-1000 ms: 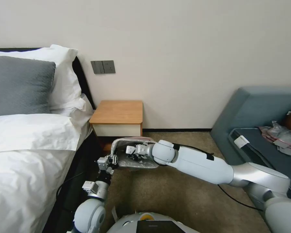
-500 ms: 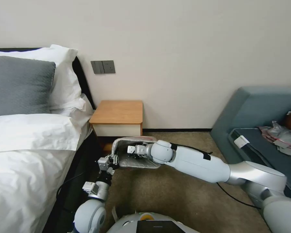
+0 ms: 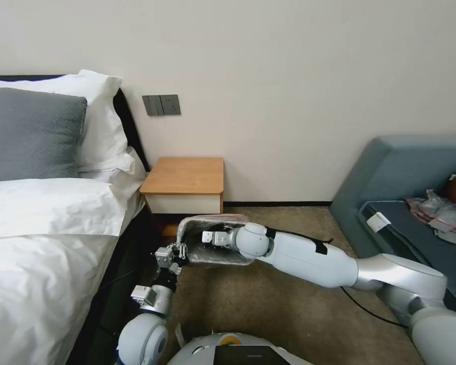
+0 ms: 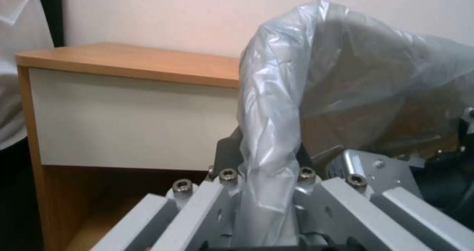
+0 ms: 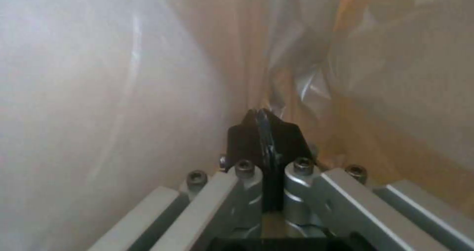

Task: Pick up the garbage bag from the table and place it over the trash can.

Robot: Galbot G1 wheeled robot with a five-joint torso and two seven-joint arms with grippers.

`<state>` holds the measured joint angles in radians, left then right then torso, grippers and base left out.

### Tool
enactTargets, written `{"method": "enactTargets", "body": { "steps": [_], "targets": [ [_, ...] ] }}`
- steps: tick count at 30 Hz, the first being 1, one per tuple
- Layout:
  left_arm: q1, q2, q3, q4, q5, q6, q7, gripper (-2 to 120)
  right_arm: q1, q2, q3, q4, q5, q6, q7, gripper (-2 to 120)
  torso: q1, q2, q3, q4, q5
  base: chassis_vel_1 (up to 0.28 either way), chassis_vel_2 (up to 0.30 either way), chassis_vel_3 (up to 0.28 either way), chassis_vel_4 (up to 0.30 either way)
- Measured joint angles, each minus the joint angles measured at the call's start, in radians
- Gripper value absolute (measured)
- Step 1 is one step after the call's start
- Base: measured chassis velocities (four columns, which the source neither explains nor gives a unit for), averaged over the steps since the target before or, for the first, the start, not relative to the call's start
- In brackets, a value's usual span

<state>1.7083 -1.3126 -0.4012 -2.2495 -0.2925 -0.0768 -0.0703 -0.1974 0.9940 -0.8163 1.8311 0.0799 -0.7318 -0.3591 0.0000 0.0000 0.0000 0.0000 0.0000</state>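
Both grippers — left gripper (image 3: 181, 252), right gripper (image 5: 261, 123) — pinch the garbage bag (image 3: 215, 256).

Grey garbage bag (image 3: 215, 256) (pink rim), orange-brown table (image 3: 185, 176)

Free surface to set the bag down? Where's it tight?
Bare: nightstand top, between bed and wall; carpet ahead of the base. Tight: below the nightstand, left gripper and right gripper both pinch the garbage bag.
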Motion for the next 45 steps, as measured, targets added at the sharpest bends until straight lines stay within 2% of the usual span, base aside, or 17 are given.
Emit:
{"method": "enactTargets", "body": {
  "steps": [8,24,28,31,32,33,35,36,37,38,41,42,43,44,45],
  "targets": [
    [0.004,-0.004,-0.002,0.004,0.004,0.000,0.002,3,-0.001,-0.009,0.011,0.018,0.027,0.000,-0.003,0,0.000,0.000,0.000,0.0000,0.0001,0.000,0.000,0.000,0.000],
    [-0.046,-0.012,-0.010,0.103,-0.058,0.022,-0.024,3,-0.033,-0.108,0.067,0.176,0.228,0.001,0.058,0,0.000,0.000,0.000,0.0001,0.0000,0.000,0.000,0.000,0.000],
    [-0.060,-0.009,-0.010,0.117,-0.096,0.041,-0.037,3,-0.069,-0.143,0.117,0.220,0.311,0.002,0.080,0,0.000,0.000,0.000,0.0001,0.0001,0.000,0.000,0.000,0.000],
    [-0.070,-0.005,-0.010,0.127,-0.121,0.058,-0.055,3,-0.125,-0.178,0.196,0.262,0.387,0.011,0.111,0,0.000,0.000,0.000,0.0004,0.0000,0.000,0.000,0.000,0.000],
    [-0.075,0.001,-0.007,0.133,-0.144,0.071,-0.070,3,-0.207,-0.215,0.290,0.303,0.447,0.038,0.163,0,0.000,0.000,0.000,0.0000,0.0001,0.000,0.000,0.000,0.000],
    [-0.075,0.001,-0.007,0.133,-0.144,0.071,-0.070,3,-0.207,-0.215,0.290,0.303,0.447,0.038,0.163,0,0.000,0.000,0.000,0.0000,0.0001,0.000,0.000,0.000,0.000],
    [-0.079,0.007,-0.003,0.134,-0.170,0.089,-0.087,3,-0.298,-0.249,0.394,0.341,0.493,0.092,0.230,0,0.000,0.000,0.000,0.0002,0.0002,0.000,0.000,0.000,0.000],
    [-0.084,0.015,0.002,0.134,-0.190,0.113,-0.107,3,-0.403,-0.287,0.492,0.379,0.521,0.172,0.301,0,0.000,0.000,0.000,-0.0003,0.0002,0.000,0.000,0.000,0.000],
    [-0.085,0.018,0.003,0.134,-0.195,0.126,-0.115,3,-0.457,-0.310,0.529,0.398,0.527,0.231,0.350,0,0.000,0.000,0.000,-0.0010,0.0003,0.000,0.000,0.000,0.000],
    [-0.085,0.018,0.003,0.134,-0.195,0.126,-0.115,3,-0.457,-0.310,0.529,0.398,0.527,0.231,0.350,0,0.000,0.000,0.000,-0.0010,0.0003,0.000,0.000,0.000,0.000],
    [-0.048,0.013,-0.012,0.122,-0.196,0.147,-0.132,3,-0.570,-0.342,0.580,0.408,0.504,0.366,0.497,0,0.000,0.000,0.000,-0.0011,0.0001,0.000,0.000,0.000,0.000],
    [-0.026,0.005,-0.022,0.115,-0.189,0.150,-0.138,3,-0.586,-0.334,0.590,0.394,0.485,0.392,0.524,0,0.000,0.000,0.000,0.0003,0.0002,0.000,0.000,0.000,0.000],
    [-0.026,0.005,-0.022,0.115,-0.189,0.150,-0.138,3,-0.586,-0.334,0.590,0.394,0.485,0.392,0.524,0,0.000,0.000,0.000,0.0003,0.0002,0.000,0.000,0.000,0.000],
    [-0.016,0.002,-0.027,0.112,-0.182,0.154,-0.148,3,-0.616,-0.323,0.614,0.385,0.463,0.415,0.539,4,0.000,0.000,0.000,0.0019,0.0003,0.000,0.000,0.000,0.000],
    [-0.015,0.005,-0.025,0.112,-0.175,0.164,-0.163,3,-0.673,-0.310,0.653,0.380,0.435,0.450,0.574,10,0.000,0.000,0.000,0.0014,0.0002,0.000,0.000,0.000,0.000]
  ]
}}
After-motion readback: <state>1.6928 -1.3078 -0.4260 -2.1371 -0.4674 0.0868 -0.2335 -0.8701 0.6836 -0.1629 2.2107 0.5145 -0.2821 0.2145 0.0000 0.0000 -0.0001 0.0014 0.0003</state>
